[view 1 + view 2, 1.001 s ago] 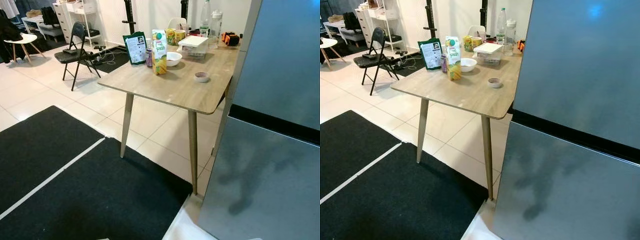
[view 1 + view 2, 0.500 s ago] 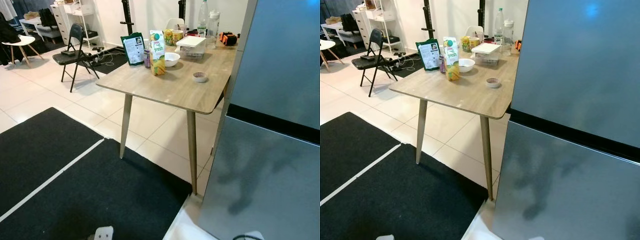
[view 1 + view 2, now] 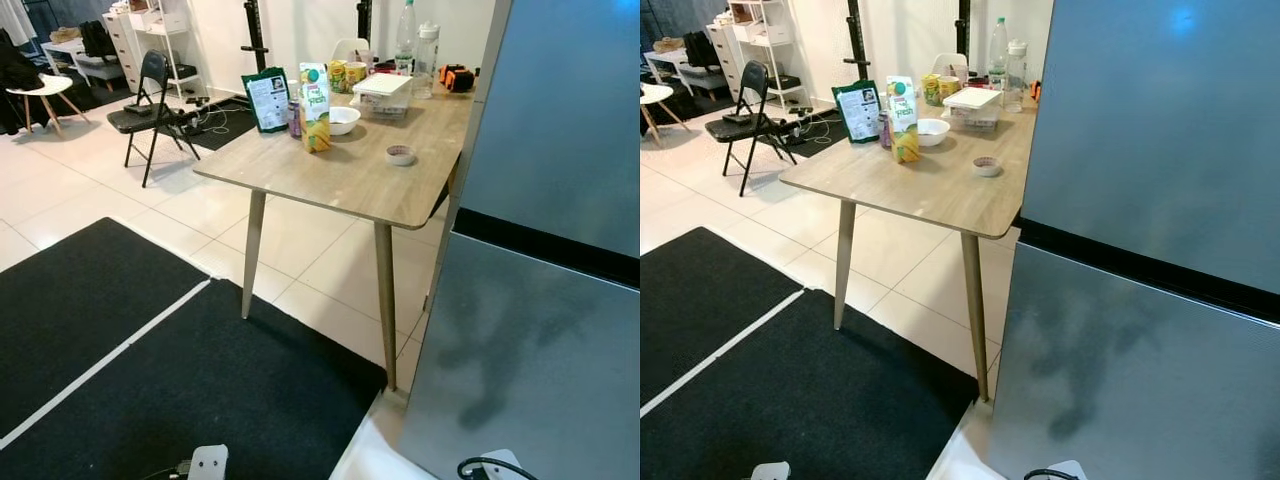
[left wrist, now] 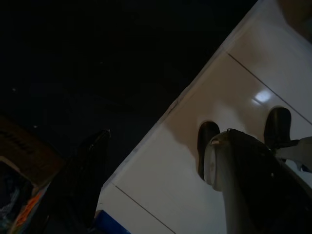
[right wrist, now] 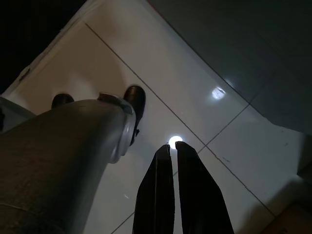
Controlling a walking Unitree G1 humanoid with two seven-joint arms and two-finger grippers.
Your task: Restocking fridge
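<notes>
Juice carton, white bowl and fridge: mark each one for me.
juice carton (image 3: 317,105), left eye view, on its front face.
white bowl (image 3: 343,119), left eye view, on its near wall.
fridge (image 3: 540,370), left eye view, on the lower door panel.

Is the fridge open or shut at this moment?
Shut: both grey doors of the fridge sit flush, with just the dark seam between them and no interior visible.

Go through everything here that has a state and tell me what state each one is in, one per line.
fridge: both doors closed
juice carton: upright on the table
white bowl: upright
clear lidded box: lid on
folding chair: unfolded
right gripper: fingers nearly together, holding nothing
</notes>
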